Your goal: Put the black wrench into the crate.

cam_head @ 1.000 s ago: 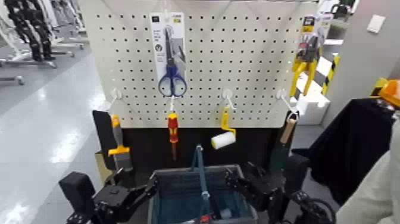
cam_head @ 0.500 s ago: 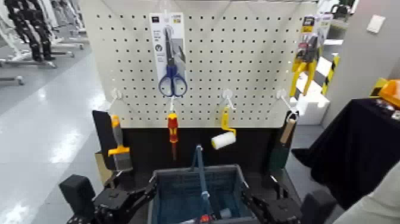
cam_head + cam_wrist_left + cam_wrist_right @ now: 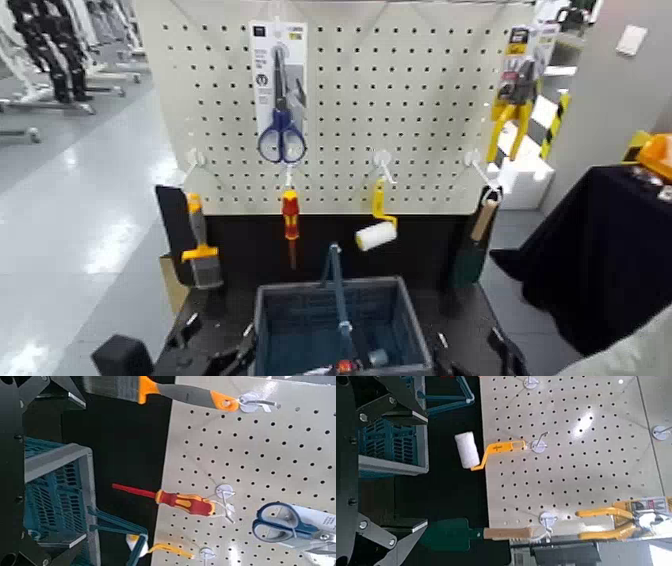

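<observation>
Pegboard [image 3: 340,120] stands behind the crate [image 3: 413,325]; no black wrench is identifiable, leaving completion unclear. Left gripper [image 3: 220,330] and right gripper [image 3: 470,340] flank it, jaws wide, empty

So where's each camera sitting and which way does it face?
Head view: on the head, looking forward and down at the pegboard and crate; both arms show low.
Left wrist view: on the left wrist, facing screwdriver and scissors; its own claw shows.
Right wrist view: on the right wrist, facing roller and pliers; its own claw shows.
Both wrist views share crate and pegboard.
</observation>
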